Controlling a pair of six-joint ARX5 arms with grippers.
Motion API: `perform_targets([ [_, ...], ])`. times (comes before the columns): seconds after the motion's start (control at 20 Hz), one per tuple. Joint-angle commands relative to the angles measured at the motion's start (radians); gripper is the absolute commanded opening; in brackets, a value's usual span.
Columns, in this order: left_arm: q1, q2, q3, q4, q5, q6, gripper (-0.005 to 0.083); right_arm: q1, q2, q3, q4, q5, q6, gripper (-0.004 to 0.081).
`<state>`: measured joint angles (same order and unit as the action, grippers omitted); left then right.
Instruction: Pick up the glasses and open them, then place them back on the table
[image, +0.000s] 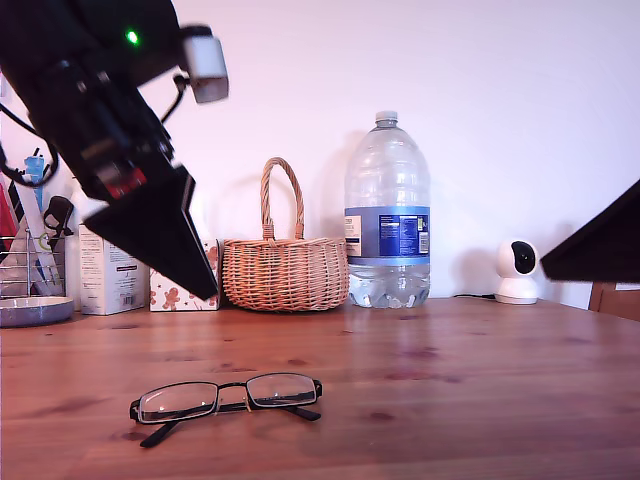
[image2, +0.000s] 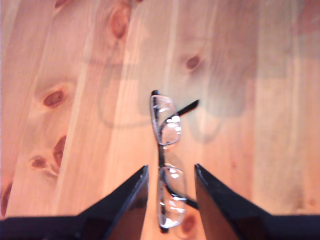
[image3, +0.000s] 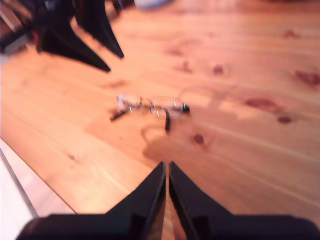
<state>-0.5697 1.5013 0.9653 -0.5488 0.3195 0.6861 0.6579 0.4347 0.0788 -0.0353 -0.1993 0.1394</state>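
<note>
The glasses (image: 225, 398) lie on the table (image: 450, 400) near its front edge, left of centre in the exterior view. Their slim temple arms look folded in behind the lenses, with the tips sticking out. My first gripper (image2: 171, 167) hangs open well above the glasses (image2: 167, 130), and the frame shows between its dark fingers (image2: 132, 192). In the exterior view it is the big black wedge (image: 165, 235) at the upper left. My second gripper (image3: 166, 164) is shut on nothing, away from the blurred glasses (image3: 150, 106); its arm (image: 600, 245) enters at the exterior view's right edge.
A wicker basket (image: 285, 270), a large water bottle (image: 387, 215) and a small white camera (image: 517, 270) stand along the back wall. Cartons (image: 110, 272) and a plate (image: 32, 310) sit at the exterior view's back left. A chair back (image: 615, 298) shows at its right.
</note>
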Motion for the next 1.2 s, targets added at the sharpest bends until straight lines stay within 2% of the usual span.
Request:
perform_targets([
  [0.0,-0.008,0.037,0.001,0.019,-0.006,0.02,0.0256,0.003,0.029,-0.009,0.045,0.0,-0.01,-0.0012],
  [0.15,-0.01,0.091,0.011,0.034,-0.033,0.03,0.0256,0.003,0.078,-0.009,0.106,0.0,-0.01,-0.0012],
  [0.55,-0.014,0.216,0.058,0.068,-0.031,0.029,0.0256,0.003,0.164,-0.009,0.158,0.021,-0.017,-0.0012],
  [1.15,-0.016,0.292,0.067,0.104,-0.03,0.029,0.0256,0.003,0.198,-0.009,0.197,0.026,-0.018,-0.0012],
])
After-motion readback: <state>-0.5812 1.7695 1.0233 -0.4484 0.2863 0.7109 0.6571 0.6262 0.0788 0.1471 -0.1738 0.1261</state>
